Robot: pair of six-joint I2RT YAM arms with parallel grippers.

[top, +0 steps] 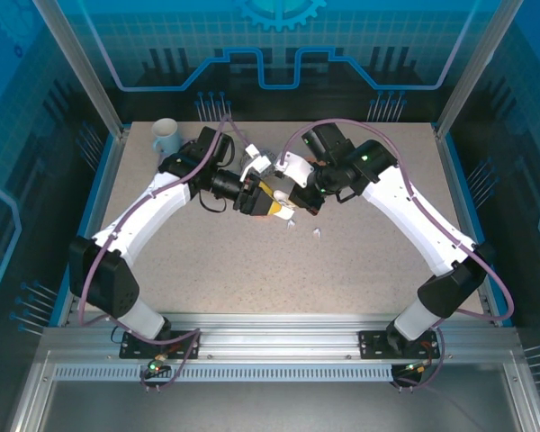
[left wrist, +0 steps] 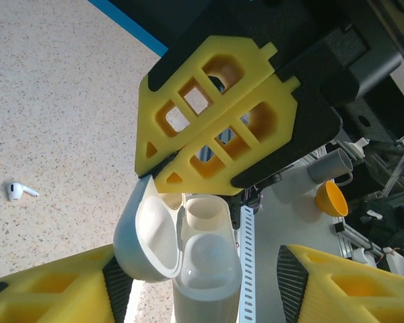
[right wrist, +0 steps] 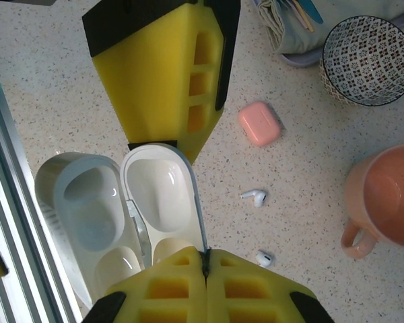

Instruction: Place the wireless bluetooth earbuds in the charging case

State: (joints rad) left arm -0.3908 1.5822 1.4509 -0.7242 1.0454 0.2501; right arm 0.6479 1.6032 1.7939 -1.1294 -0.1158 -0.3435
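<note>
Right wrist view: we hold the open case (right wrist: 128,202) up for loading.
The right gripper (right wrist: 205,269) has its jaws together, seemingly pinched on the case's rim. The left gripper (left wrist: 200,259) has its jaws apart astride the case, likely to steady it. Two white earbuds (right wrist: 256,197) lie loose on the table (right wrist: 310,168) nearby, not yet in.

Open white case (left wrist: 188,249) at 6 o'clock, lid swung toward 9, its top edge pinched by the right gripper (left wrist: 155,176) at centre. One white earbud (left wrist: 17,191) lies on the speckled table (left wrist: 67,101) at 9 o'clock.
</note>
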